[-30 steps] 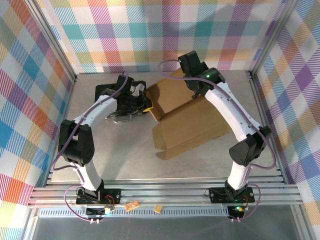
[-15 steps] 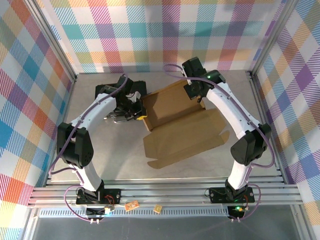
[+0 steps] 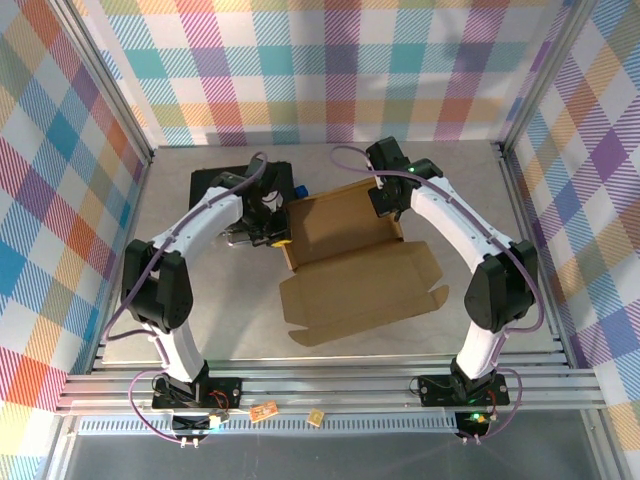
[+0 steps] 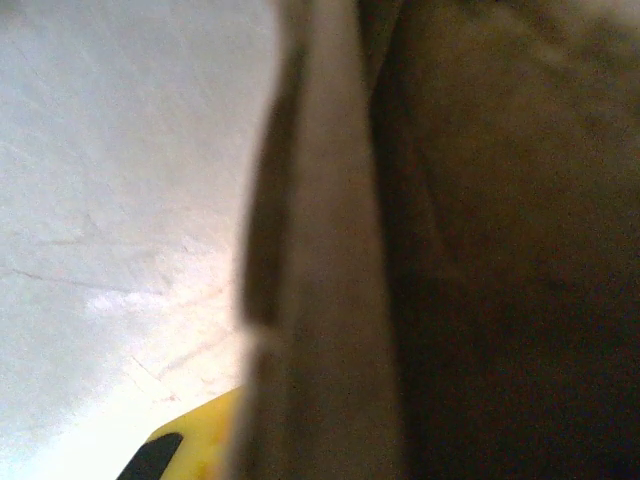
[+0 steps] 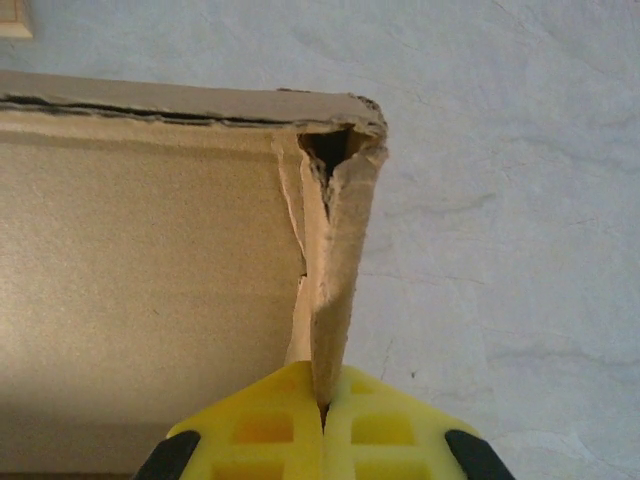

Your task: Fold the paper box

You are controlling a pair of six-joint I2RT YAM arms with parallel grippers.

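- The paper box (image 3: pixel 350 285) lies in the middle of the top view, lid flat open.
- Your left gripper (image 3: pixel 282 238) sits at its left wall; you cannot tell if it pinches.
- Your right gripper (image 5: pixel 322 405) squeezes its upper right wall.

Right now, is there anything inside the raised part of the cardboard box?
From above, the inside of the box is bare cardboard floor. The right gripper pinches its side wall, and the right arm covers that corner, so it can't be checked.

White arm links (image 3: pixel 195 222), black joints (image 3: pixel 505 290), purple cables (image 3: pixel 345 149), yellow gripper pads (image 5: pixel 255 428)
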